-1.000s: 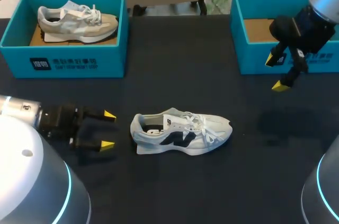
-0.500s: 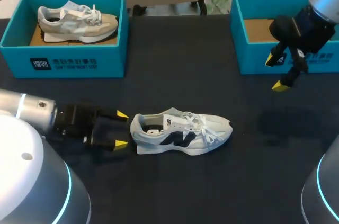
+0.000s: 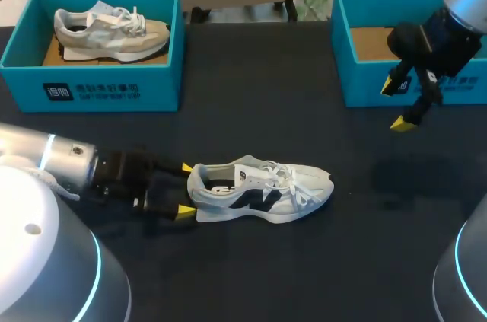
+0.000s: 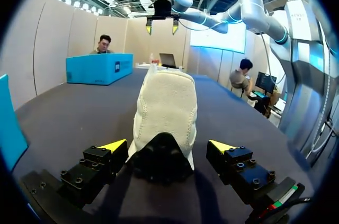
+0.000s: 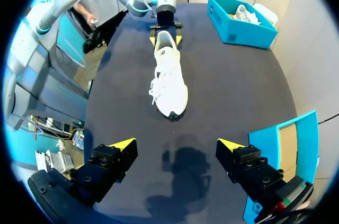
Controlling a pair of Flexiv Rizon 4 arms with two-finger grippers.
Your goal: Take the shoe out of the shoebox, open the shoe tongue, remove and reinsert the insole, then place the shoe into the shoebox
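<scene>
**Left hand now at the shoe's heel**

Sliding forward over the tabletop (image 3: pixel 251 109), my left hand (image 3: pixel 186 189) has gone from well short of the shoe (image 3: pixel 262 191) to flanking its heel; nothing else has shifted.

At the far left, the shoebox (image 3: pixel 91 90) with a second shoe inside sits well clear of my arm. My left hand's fingers are spread, with the heel between them. The wrist view seems to show a gap on each side, though I can't be sure neither tip brushes it. The shoe lies on its sole mid-tabletop, toe pointing right, laces loose.

I judge that the step in hand is steadying the heel. I should close evenly, low on the heel counter, so the collar stays free for the tongue.

Bare tabletop lies around the shoe. My right hand (image 3: pixel 397 105) hangs spread and empty before the empty right shoebox (image 3: pixel 358 82), and should stay clear of that wall as it descends.
</scene>
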